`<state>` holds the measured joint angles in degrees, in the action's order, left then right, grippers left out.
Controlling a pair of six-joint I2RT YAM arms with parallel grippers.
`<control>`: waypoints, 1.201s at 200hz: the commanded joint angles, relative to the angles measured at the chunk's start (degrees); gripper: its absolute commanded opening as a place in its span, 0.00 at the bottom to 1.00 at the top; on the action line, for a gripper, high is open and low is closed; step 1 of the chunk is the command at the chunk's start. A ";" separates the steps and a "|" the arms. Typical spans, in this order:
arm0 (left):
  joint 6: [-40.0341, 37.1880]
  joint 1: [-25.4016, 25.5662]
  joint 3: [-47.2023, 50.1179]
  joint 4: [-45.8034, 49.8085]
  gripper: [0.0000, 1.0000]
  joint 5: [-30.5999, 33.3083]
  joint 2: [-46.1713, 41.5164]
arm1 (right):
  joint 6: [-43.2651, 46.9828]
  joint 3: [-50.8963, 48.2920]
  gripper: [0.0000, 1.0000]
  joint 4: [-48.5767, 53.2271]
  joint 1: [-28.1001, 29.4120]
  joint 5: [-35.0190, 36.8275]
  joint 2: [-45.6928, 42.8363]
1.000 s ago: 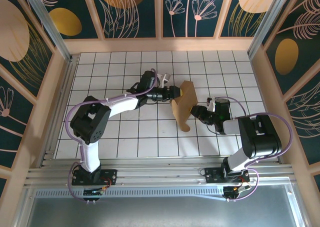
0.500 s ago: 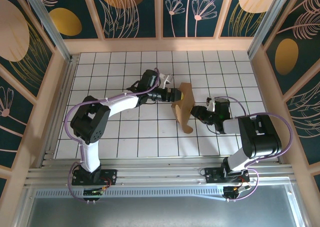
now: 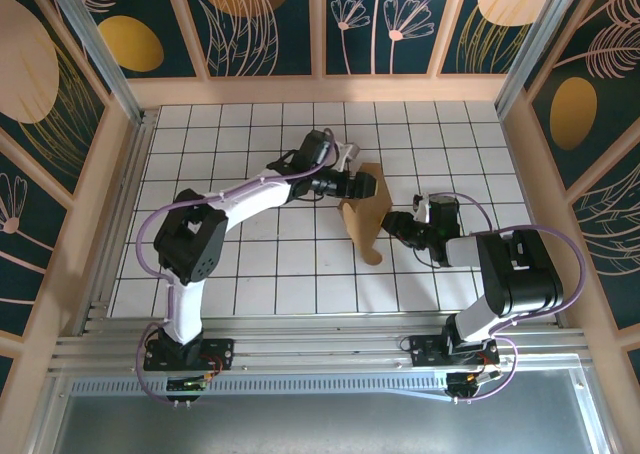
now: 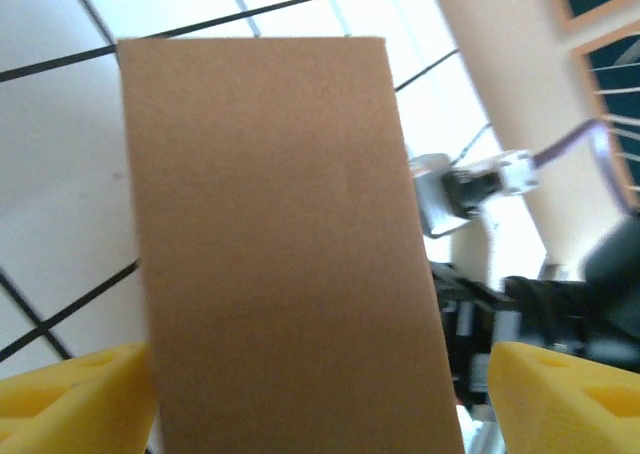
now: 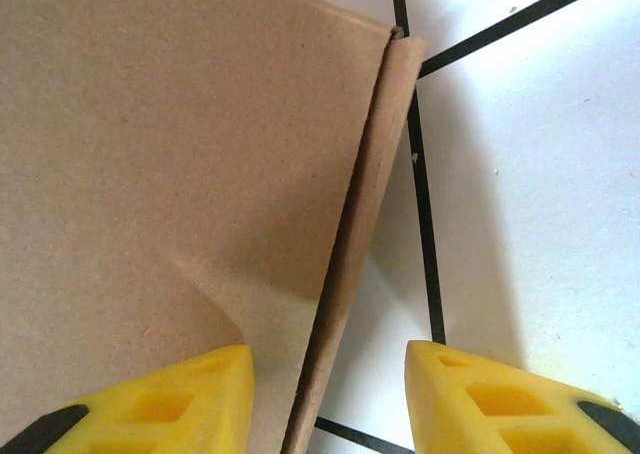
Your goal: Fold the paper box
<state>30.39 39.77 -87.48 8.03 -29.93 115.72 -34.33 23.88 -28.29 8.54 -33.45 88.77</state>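
The change is in the left gripper (image 3: 368,186): over the last second its jaws have spread from a moderate gap to a wide one, and the arm has shifted a little farther right, toward the paper box (image 3: 362,214). In the left wrist view the two yellow fingertips (image 4: 70,394) stand far apart with a flat brown panel of the box between them. The panel's edge lies just beside one fingertip and sits clear of the other, so this gripper is open around the cardboard, not clamped on it. The box itself has hardly moved. It stands tilted on the white tiled table (image 3: 260,264), near the middle between the two arms, with its rounded tab pointing toward the near edge. The right gripper (image 3: 392,220) sits against the box's right side, about where it was. In its wrist view the jaws are part open and straddle a folded-up edge of the cardboard (image 5: 170,154). One fingertip overlaps the sheet and bare tile shows beside the other, so I cannot tell whether it is actually pinching. By my reading the left gripper has just released a flap it was working, which leaves the box dependent on the right side for support. The fold looks only partly done.
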 commanded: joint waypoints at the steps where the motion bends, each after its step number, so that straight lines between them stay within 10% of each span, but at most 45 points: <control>1: -5.55 0.81 -2.54 13.32 0.82 8.81 2.75 | 1.61 0.11 0.45 5.68 0.63 1.20 -0.07; 63: -0.22 0.70 -1.54 8.94 0.63 5.54 0.98 | 3.22 1.33 0.51 10.05 0.67 3.41 -5.38; 106: 14.73 -0.51 5.51 -0.60 0.61 3.78 -3.08 | 9.54 1.70 0.71 15.63 1.04 13.57 -25.96; 169: 38.49 -2.34 11.72 -6.52 0.57 2.66 -7.91 | 60.02 -6.61 0.94 6.09 22.03 24.06 -53.17; 240: 52.77 -4.30 18.69 -14.84 0.48 1.43 -11.13 | 85.41 -1.03 0.99 6.58 30.58 34.06 -36.27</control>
<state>73.67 36.23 -69.69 -4.36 -26.92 106.54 38.39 20.86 -19.77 38.06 -4.89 48.73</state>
